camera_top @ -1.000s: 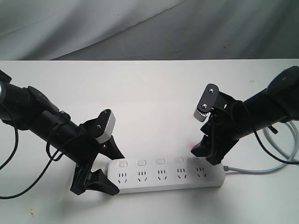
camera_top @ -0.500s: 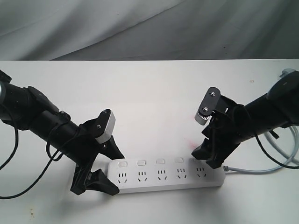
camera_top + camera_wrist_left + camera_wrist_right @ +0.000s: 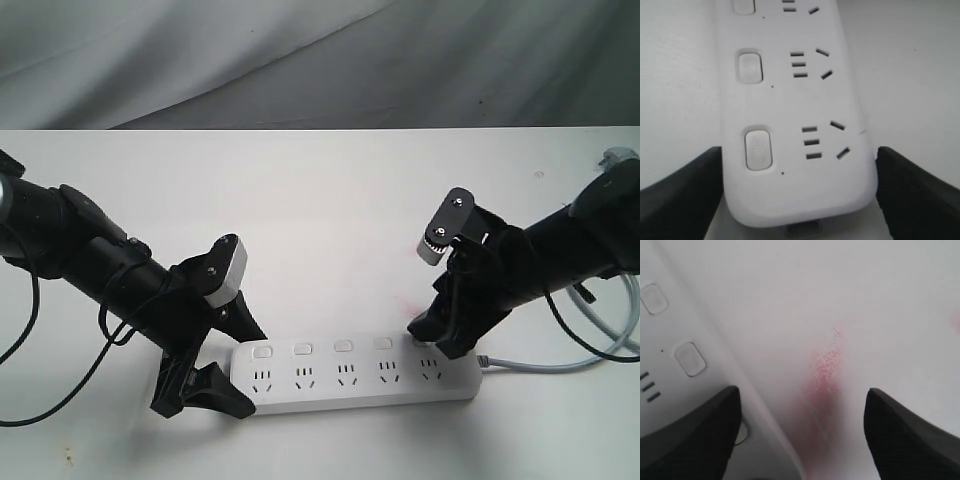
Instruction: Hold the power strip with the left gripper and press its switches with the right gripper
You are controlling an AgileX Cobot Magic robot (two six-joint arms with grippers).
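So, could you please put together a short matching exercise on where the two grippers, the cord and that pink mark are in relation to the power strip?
Things:
1. left gripper
2. right gripper
3. grey cord
4. pink smudge

Places:
A. on the bare table, just behind the power strip
B. runs out of one end of the strip
C. clamped across the strip's cordless end
D. open, over the strip's cord end

Pairs: 1-C, 2-D, 3-B, 4-A.
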